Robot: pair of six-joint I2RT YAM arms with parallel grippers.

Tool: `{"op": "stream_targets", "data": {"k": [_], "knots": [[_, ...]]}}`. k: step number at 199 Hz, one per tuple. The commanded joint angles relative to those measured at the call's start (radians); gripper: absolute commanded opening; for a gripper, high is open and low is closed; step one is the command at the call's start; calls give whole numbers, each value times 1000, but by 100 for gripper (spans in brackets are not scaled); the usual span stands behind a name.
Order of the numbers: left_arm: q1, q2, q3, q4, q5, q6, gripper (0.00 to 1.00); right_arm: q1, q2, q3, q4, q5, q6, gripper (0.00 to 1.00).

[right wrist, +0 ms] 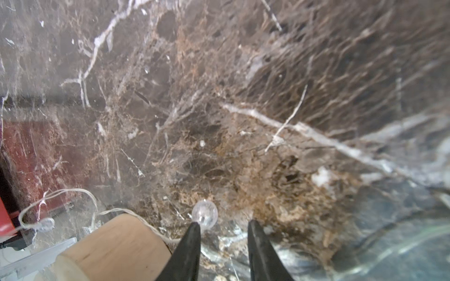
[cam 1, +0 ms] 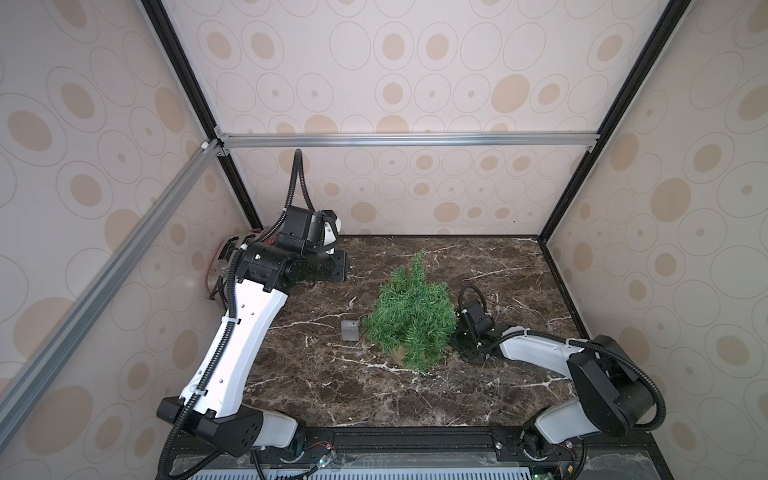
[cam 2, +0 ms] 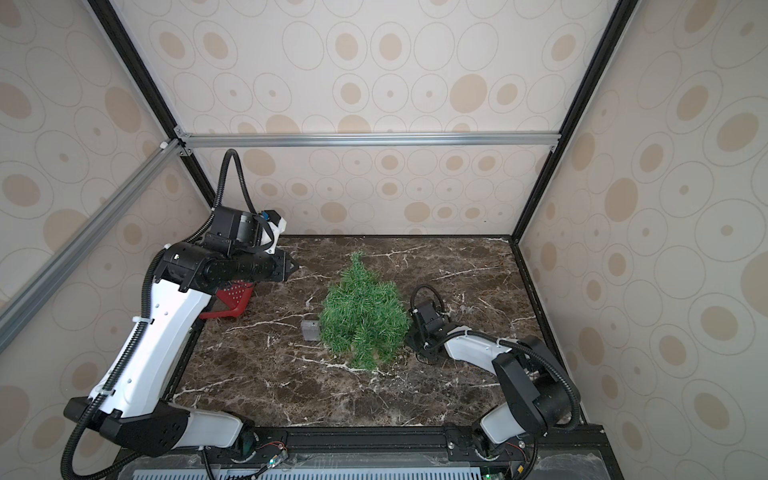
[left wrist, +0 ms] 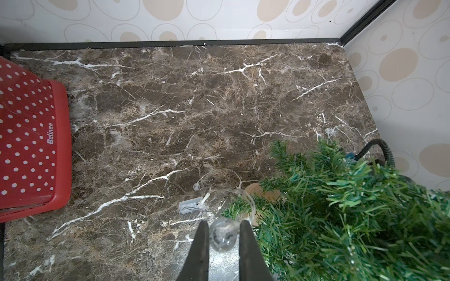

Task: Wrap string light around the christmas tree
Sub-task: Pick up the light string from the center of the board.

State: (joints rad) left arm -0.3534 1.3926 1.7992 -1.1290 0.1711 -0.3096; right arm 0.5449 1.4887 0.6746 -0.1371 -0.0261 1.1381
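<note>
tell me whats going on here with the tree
Two robot arms are stringing lights on a small christmas tree on the marble table. The left gripper, raised, is shut on a bulb of the string light. The right gripper is open, low by the tree's base, another bulb at one fingertip. The grey box lies beside the tree.

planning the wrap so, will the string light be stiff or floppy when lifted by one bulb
Probably floppy: the string light trails in loose curls on the table beside the christmas tree. Likely very light: the left hand holds it up by a single bulb. The smooth round bulbs may slip from a pinch.
</note>
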Motion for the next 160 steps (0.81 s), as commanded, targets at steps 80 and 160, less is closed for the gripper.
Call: {"op": "stream_targets", "data": {"k": [80, 160], "knots": [[4, -25, -32, 14, -2, 7, 3, 27, 103, 42, -20, 41, 84, 26], [4, -52, -72, 26, 38, 0, 3, 26, 119, 103, -225, 151, 93, 20]]}}
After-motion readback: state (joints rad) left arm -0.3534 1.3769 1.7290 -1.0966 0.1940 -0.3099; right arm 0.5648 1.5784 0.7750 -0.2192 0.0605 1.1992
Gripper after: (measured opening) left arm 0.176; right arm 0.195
